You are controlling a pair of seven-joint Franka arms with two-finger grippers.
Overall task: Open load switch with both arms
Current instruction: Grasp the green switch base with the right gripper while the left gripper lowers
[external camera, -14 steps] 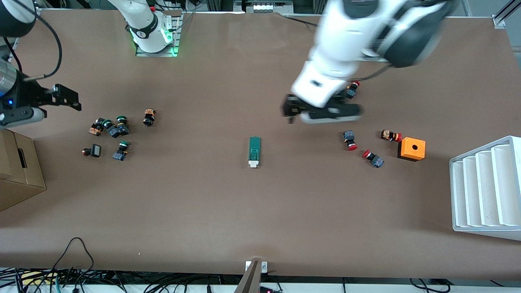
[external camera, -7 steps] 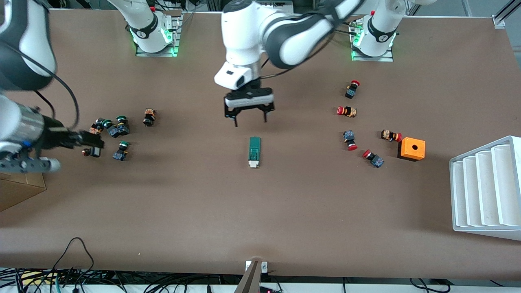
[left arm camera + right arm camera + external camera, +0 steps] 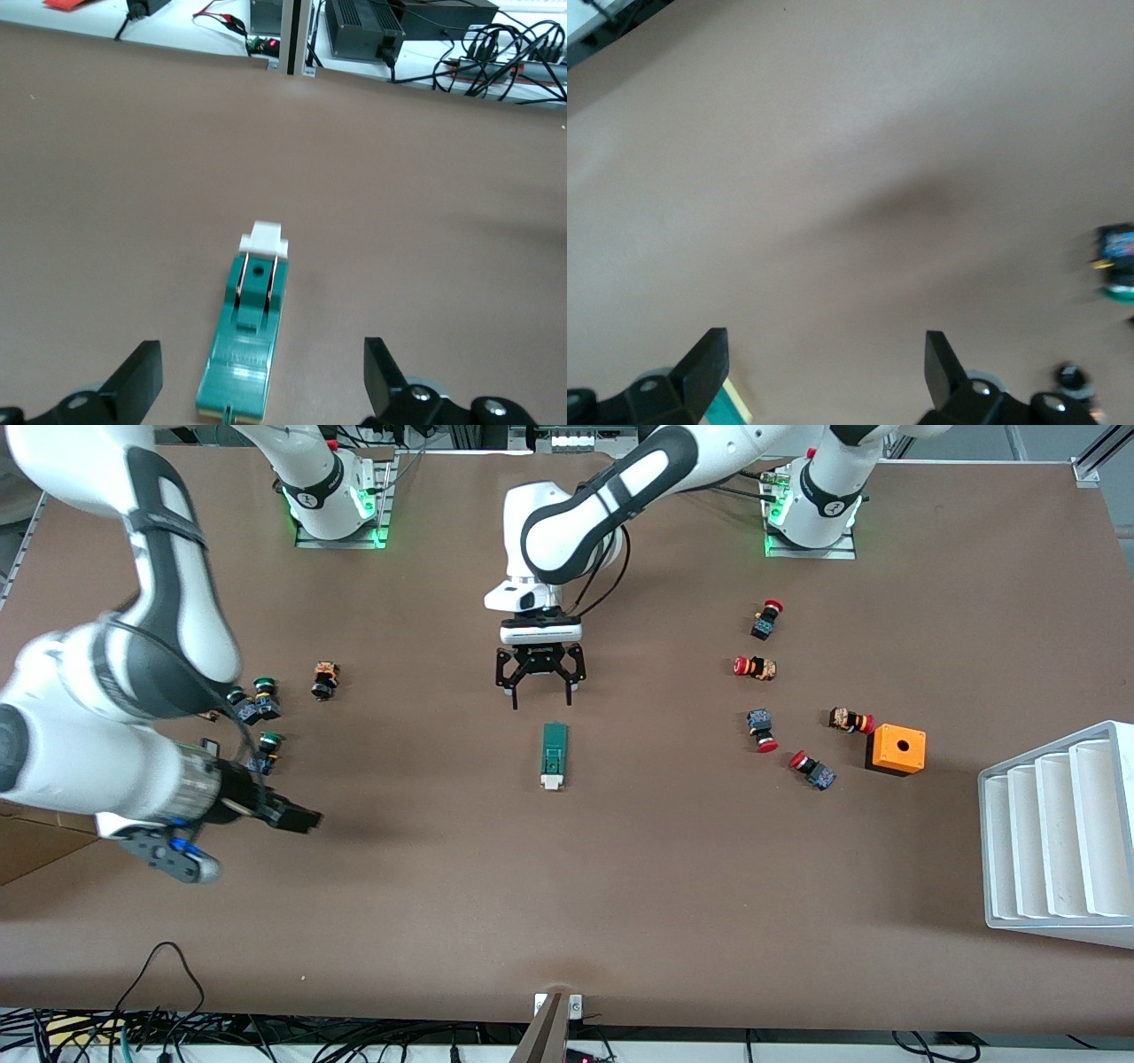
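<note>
Load switch (image 3: 554, 755) lies untouched mid-table; left gripper (image 3: 539, 687) and right gripper (image 3: 297, 816) hover, jaws spread.

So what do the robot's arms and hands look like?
Both are chunky white jointed arms with black bands at the joints. The left arm has a thin black cable looping beside its wrist; the right arm carries a silvery ribbed wrist section with a small blue light. The left hand and the right hand are black, each with two fingers. Green lights glow at both bases.
</note>
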